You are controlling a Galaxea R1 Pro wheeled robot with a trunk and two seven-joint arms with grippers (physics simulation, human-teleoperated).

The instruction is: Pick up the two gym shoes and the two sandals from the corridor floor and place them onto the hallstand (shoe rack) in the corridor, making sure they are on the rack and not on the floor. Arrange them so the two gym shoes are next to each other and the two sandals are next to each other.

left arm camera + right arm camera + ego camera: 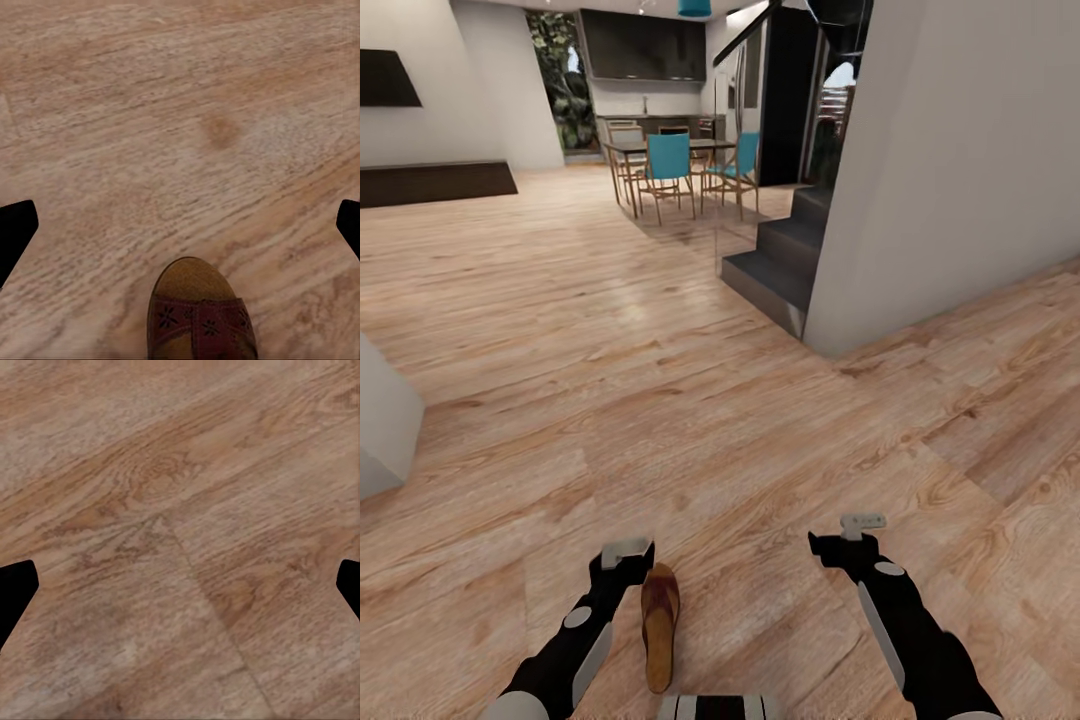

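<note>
One sandal [660, 625] lies on the corridor floor [740, 420] close in front of the robot, and it serves as the landmark here. Its long axis runs straight away from the robot, one end toward the base and the other pointing up the room. The left gripper [624, 552] hangs just beside the sandal's far end, a little off to the left of it, with its fingers spread wide and nothing between them. In the left wrist view the sandal's rounded end [199, 315] with its patterned strap sits between the two dark fingertips [15, 232] but short of them, so the shoe lies just behind the line of the jaws. The right gripper [850, 535] is well to the right of the sandal, over bare planks, likewise spread and empty. The left arm is plainly the nearer; I judge that it needs to draw back along the sandal and drop over it.

The sandal's near end is just clear of the robot's own body in the head view. Beyond the sandal stand a dark staircase [780, 260] and, farther still, a dining table with teal chairs [670, 165].
</note>
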